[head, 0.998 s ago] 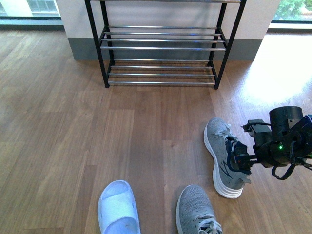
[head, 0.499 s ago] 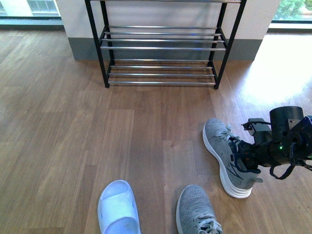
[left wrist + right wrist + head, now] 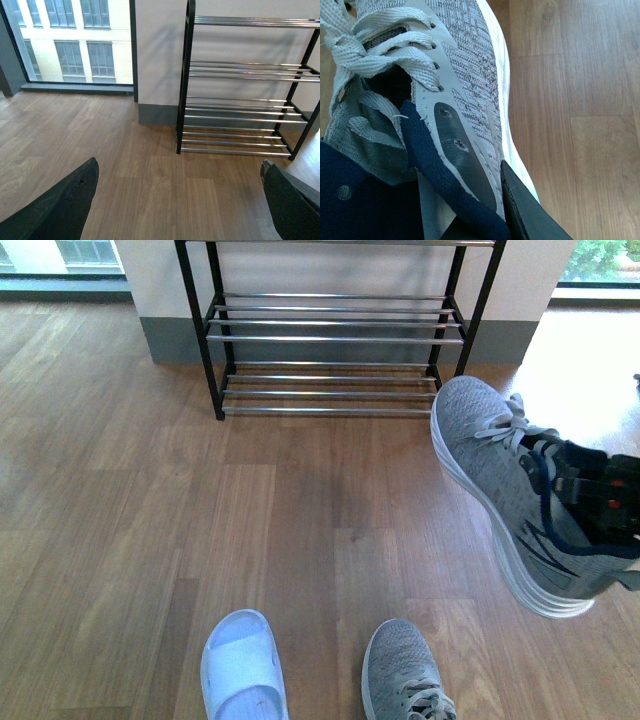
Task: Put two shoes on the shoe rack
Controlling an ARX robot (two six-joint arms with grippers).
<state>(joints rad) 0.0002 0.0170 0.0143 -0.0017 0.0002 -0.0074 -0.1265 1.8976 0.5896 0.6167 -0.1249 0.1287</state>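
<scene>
My right gripper [image 3: 598, 502] is shut on the collar of a grey sneaker [image 3: 500, 475] and holds it off the floor at the right, toe tilted toward the shoe rack [image 3: 335, 340]. The right wrist view shows this sneaker [image 3: 465, 65] close up, with one dark finger [image 3: 530, 215] pressed against its outer side. A second grey sneaker [image 3: 405, 680] and a pale blue slide [image 3: 243, 670] lie on the floor at the near edge. My left gripper [image 3: 177, 210] is open above bare floor, facing the rack [image 3: 240, 75], and does not show in the front view.
The rack stands against a white wall with a grey skirting [image 3: 170, 340], and its chrome tiers carry nothing. Wood floor [image 3: 250, 500] stretches between the rack and the shoes. Floor-level windows [image 3: 75, 40] are to the left.
The right gripper has lifted the grey sneaker off the floor, up and toward the rack's right end. The other shoes have not moved.
</scene>
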